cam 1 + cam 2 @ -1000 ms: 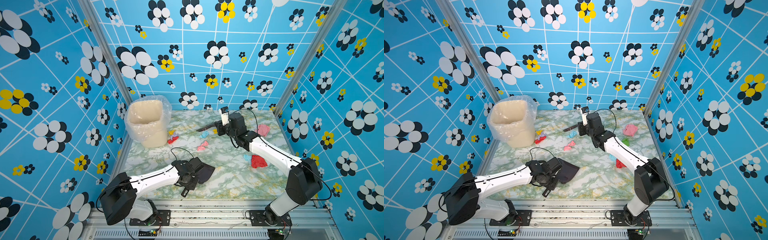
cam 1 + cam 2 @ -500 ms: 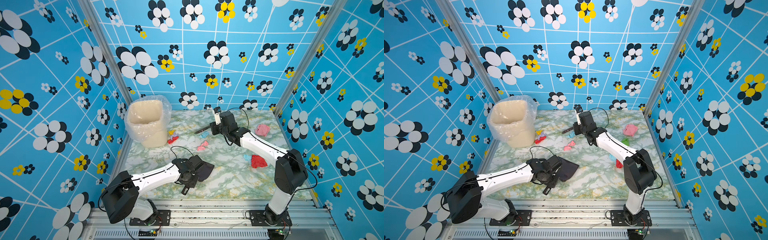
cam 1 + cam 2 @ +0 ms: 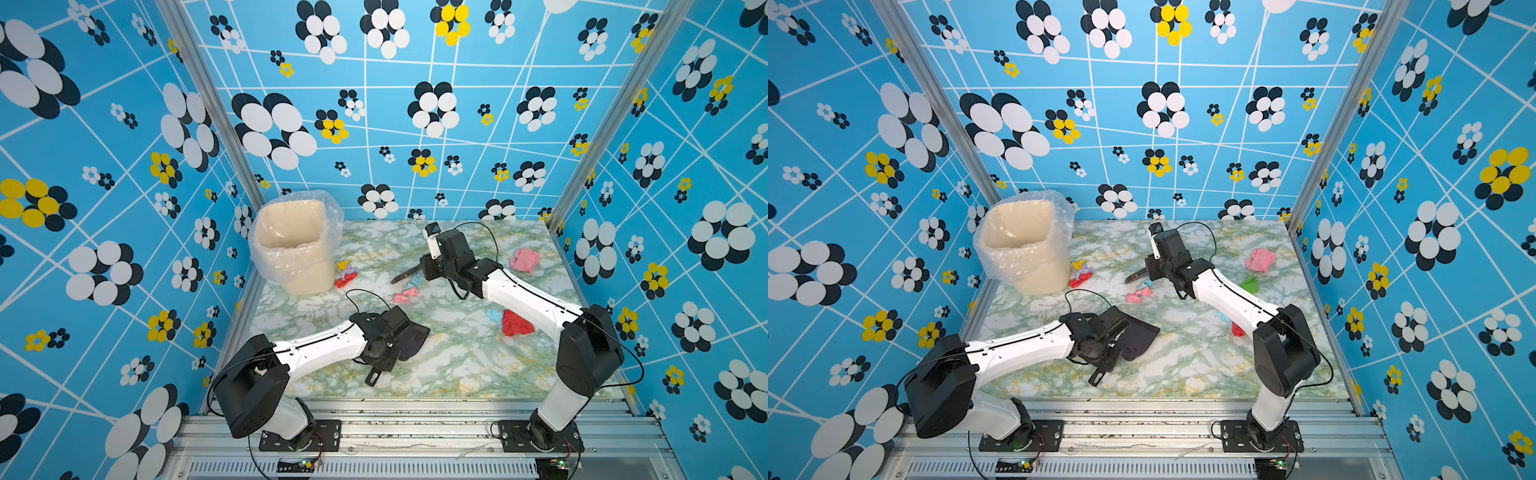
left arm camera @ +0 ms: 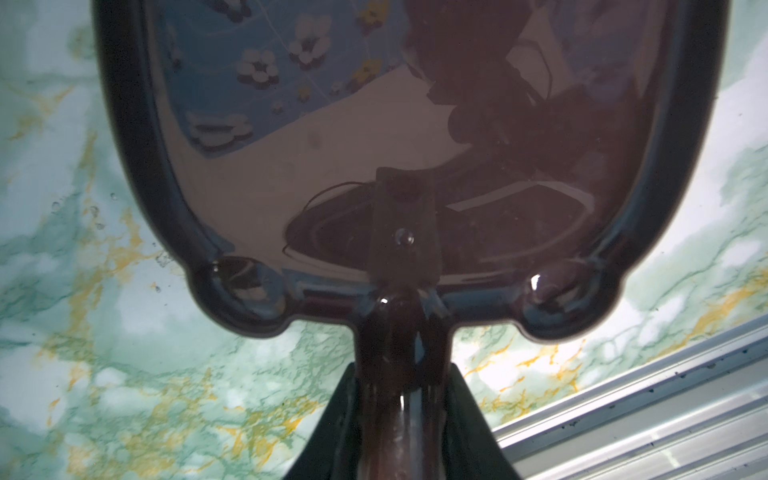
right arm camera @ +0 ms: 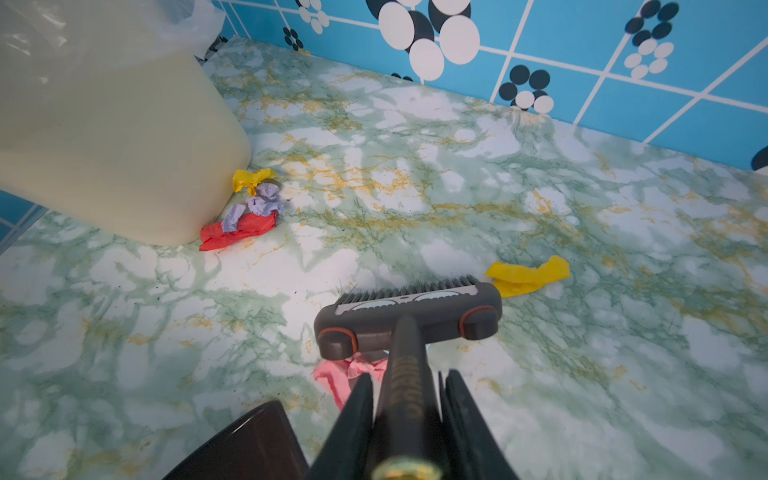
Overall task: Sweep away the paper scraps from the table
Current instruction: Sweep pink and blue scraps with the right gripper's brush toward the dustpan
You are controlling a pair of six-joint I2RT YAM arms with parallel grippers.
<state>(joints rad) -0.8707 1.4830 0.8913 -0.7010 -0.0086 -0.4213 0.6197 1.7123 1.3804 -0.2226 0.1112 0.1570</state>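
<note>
At the base of the lined waste bin (image 3: pixel 291 249): yellow, purple and red paper scraps (image 5: pixel 249 208), bunched. Forward of the bin, clamps the dustpan (image 3: pixel 415 336) handle in the left end effector (image 4: pixel 401 395), pan low, probably to catch sweepings. Right of the bin, grips the brush (image 5: pixel 409 311) in the right end effector (image 5: pixel 405 395), bristles down beside pink and yellow scraps. Marbled bench (image 3: pixel 457 374), blue flowered walls (image 3: pixel 374 104).

The counter's (image 3: pixel 457 370) far left corner is blocked by the lined bin (image 3: pixel 295 249). Front centre is found open, bounded by the dustpan (image 3: pixel 411 338).
</note>
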